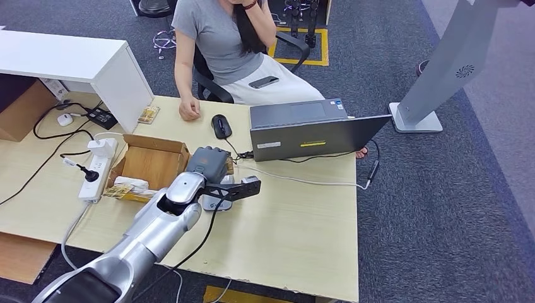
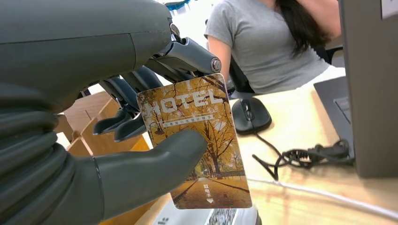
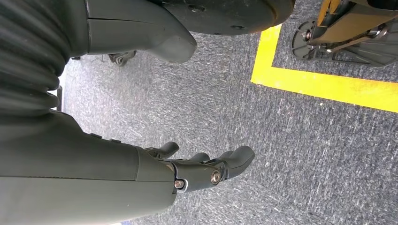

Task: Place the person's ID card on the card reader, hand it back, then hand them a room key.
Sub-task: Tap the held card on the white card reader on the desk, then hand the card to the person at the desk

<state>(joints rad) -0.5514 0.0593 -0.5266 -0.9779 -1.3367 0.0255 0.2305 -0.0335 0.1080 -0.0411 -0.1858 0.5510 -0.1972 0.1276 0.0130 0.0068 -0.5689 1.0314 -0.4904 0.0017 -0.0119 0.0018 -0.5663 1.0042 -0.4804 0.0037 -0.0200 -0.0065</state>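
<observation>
Autumn-printed room key point(image 2: 196, 143): pinched in your left hand point(image 2: 141, 140) above the table point(image 1: 296, 233); right hand point(image 3: 206, 168) hangs empty, fingers loosely apart. Final step, it seems. Next, extend it toward the person point(image 1: 221, 44).

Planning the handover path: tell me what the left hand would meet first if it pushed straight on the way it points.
Probably the black mouse: the left hand, holding the hotel key card, points toward it and the person behind. Depth is unclear.

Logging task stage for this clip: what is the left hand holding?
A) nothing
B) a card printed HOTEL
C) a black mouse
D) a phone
B: the left hand pinches the autumn-tree card printed HOTEL between thumb and fingers.
</observation>
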